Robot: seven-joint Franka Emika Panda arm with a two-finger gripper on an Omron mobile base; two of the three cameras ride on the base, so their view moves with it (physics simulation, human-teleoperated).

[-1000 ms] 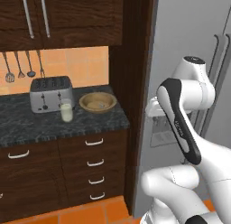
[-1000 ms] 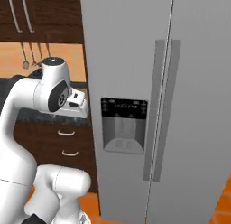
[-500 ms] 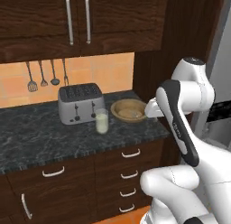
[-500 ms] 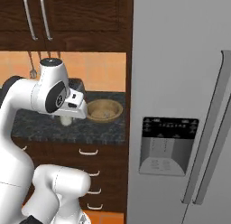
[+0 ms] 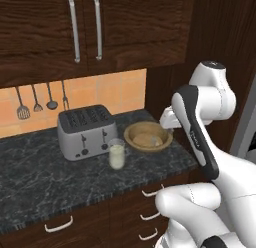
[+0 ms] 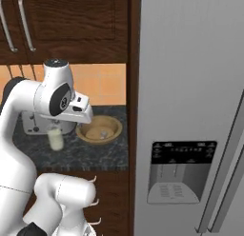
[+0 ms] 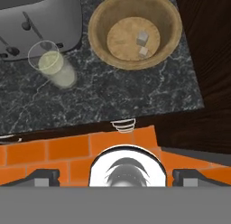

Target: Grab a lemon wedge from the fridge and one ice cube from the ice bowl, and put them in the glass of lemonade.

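Claw [image 7: 115, 175] above ice bowl [image 7: 135, 31], no legible writing

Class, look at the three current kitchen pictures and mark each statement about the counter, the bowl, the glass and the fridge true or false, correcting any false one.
1. The glass of lemonade stands in front of the toaster. True.
2. The ice bowl holds no ice. False: two small cubes lie in it.
3. The fridge doors are shut. True.
4. The ice bowl sits to the left of the toaster in the left base view. False: it sits to the toaster's right, near the counter's end.
5. The gripper holds a lemon wedge between its fingers. False: nothing shows between them.
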